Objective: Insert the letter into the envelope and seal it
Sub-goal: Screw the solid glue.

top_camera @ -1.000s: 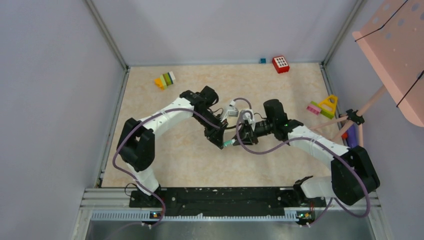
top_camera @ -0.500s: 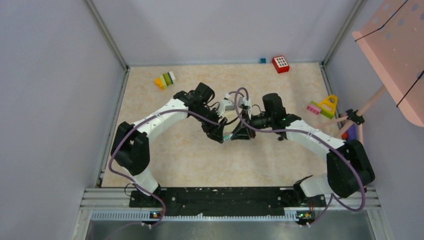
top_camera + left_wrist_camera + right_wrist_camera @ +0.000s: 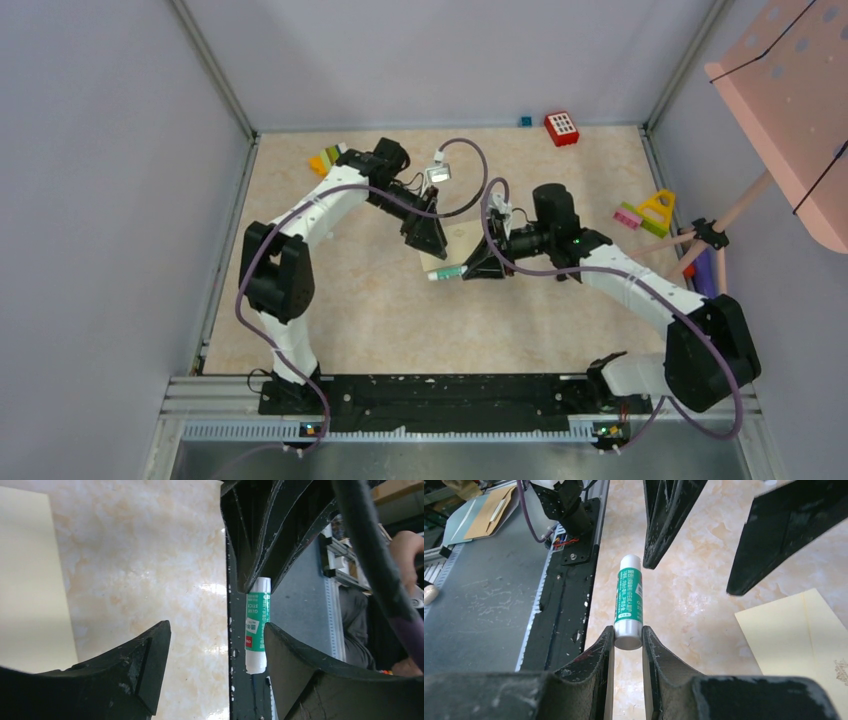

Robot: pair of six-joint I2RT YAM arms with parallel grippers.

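Looking from the left, we see the left pincer (image 3: 216,635) hanging over the table (image 3: 135,555) with its two fingers (image 3: 150,660) spread wide. Nothing is between them, so it has let go and holds nothing.

Just to its right is the glue stick (image 3: 629,597), green in the middle and white at the end. That white end points toward the left pincer and sits close beside one of its fingers. We cannot tell if they touch.

Next comes the right pincer (image 3: 628,634). It is squeezed tight on the bottom end of the glue stick and seems to hold it up off the table.

Furthest right in the right wrist view lies the envelope (image 3: 791,630). It is pale yellow and flat on the table, near the left pincer's fingers and apart from the glue stick. Only part of it shows, so we cannot see its flap, and we cannot see the letter anywhere. In the top view we can pick the envelope out under the pincers.

We think we are on the sticking step, getting the glue ready to shut the envelope. We cannot tell if the cap is on. If it is, the left pincer should close on the white end and pull it off while the right one holds tight. Then the glue must go down to the flap, softly, so the paper does not slide or crumple
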